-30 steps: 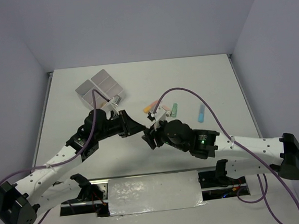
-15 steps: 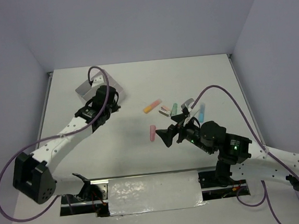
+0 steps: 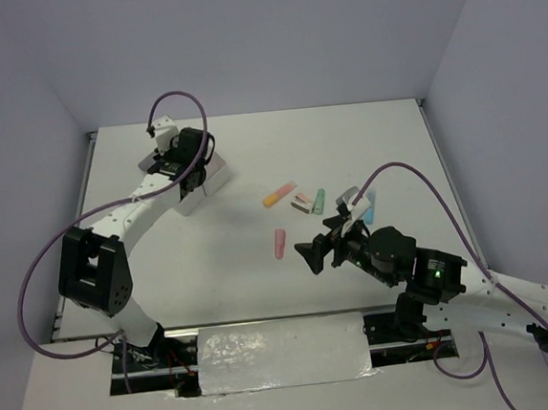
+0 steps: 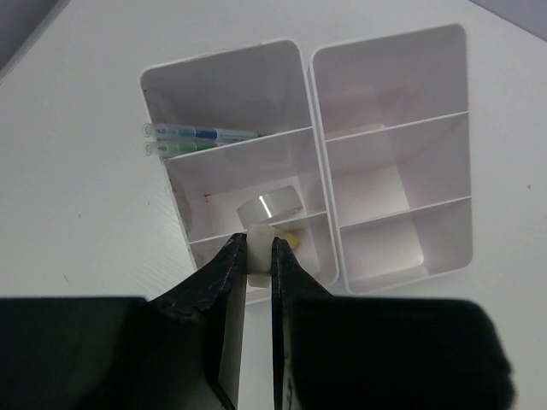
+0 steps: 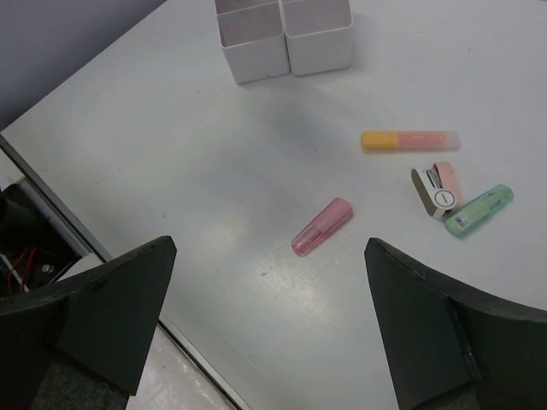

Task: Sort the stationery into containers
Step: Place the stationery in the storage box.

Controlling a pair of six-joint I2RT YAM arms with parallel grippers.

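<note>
Robot test lab; a bare white table [image 3: 212,268] is boxed in by plain pale walls [image 3: 240,35]; a white-and-black left arm [image 3: 139,202] and right arm [image 3: 493,296] are bolted at its near edge; purple cables [image 3: 176,93] loop loose; exposed wiring [image 3: 172,356] shows at the front.

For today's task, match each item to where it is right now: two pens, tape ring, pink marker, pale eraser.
Items:
1. two pens
2. tape ring
3. pink marker
4. pale eraser

Places:
A. lying on the table
B. pinched in the left gripper
C. end compartment of the container
D. compartment next to the pens

Pairs: 1-C, 2-D, 3-A, 4-B
</note>
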